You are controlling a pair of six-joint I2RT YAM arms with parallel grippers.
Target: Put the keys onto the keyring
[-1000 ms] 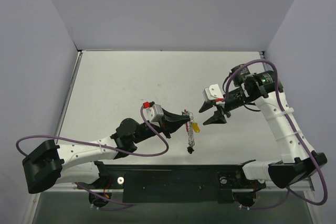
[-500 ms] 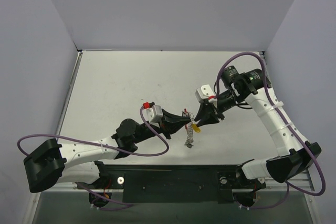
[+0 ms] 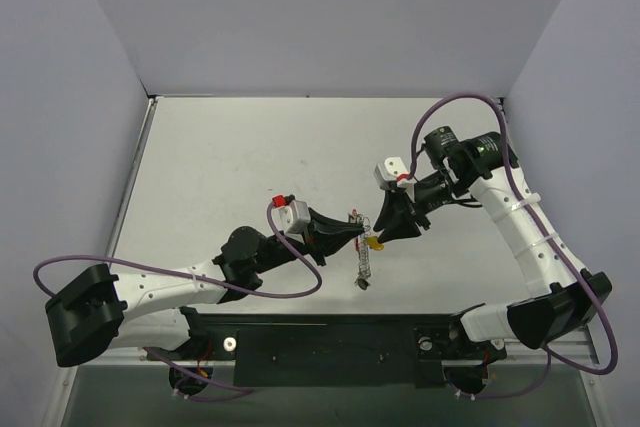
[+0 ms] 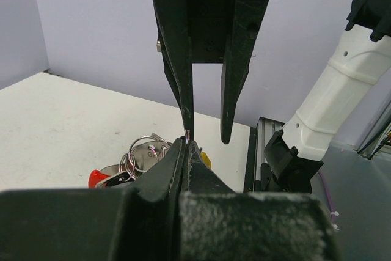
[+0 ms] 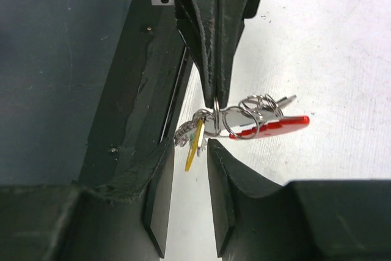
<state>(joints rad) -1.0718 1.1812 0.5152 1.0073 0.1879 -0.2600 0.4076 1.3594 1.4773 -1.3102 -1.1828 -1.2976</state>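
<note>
Keyring [image 5: 215, 114], light, stiff and slick, hangs over the tabletop [image 3: 230, 157] pinched in the closed left pincer [image 3: 352, 231], chain [image 3: 364, 265] dangling; the part-open right pincer [image 5: 189, 147] straddles the yellow key [image 5: 190, 161], whose plastic head looks the surest grip.

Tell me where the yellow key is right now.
The yellow key hangs mid-table in the top view, from the keyring pinched by the left gripper, just ahead of the open right gripper.
</note>
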